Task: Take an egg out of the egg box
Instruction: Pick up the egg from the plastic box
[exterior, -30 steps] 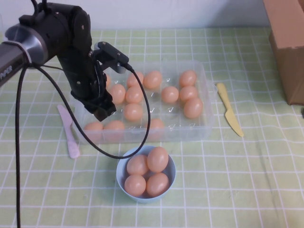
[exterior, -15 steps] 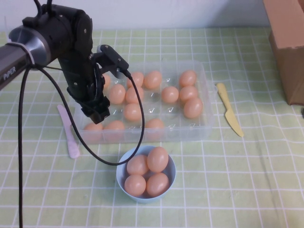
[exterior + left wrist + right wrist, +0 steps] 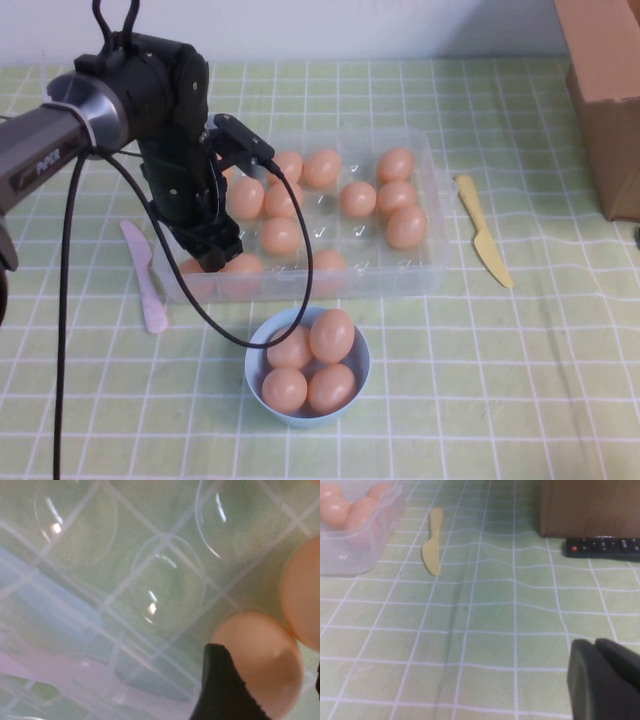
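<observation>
The clear egg box (image 3: 432, 215) lies mid-table and holds several orange-tan eggs. My left gripper (image 3: 213, 257) reaches down into its front-left corner. In the left wrist view, one egg (image 3: 260, 650) sits in its cell between the two black fingers (image 3: 220, 690) of the left gripper (image 3: 269, 685). The jaws are apart, one on each side of the egg. A second egg (image 3: 302, 600) lies beside it. My right gripper (image 3: 596, 647) shows only in the right wrist view, shut and empty, low over the cloth to the right of the box.
A light-blue bowl (image 3: 256, 362) with several eggs stands in front of the box. A pink knife (image 3: 146, 276) lies left of the box and a yellow knife (image 3: 483, 232) right. A cardboard box (image 3: 605, 90) stands far right, with a remote (image 3: 602, 546) beside it.
My left arm has moved lower and toward the front-left corner of the egg box. The eggs, bowl and knives have not moved.
</observation>
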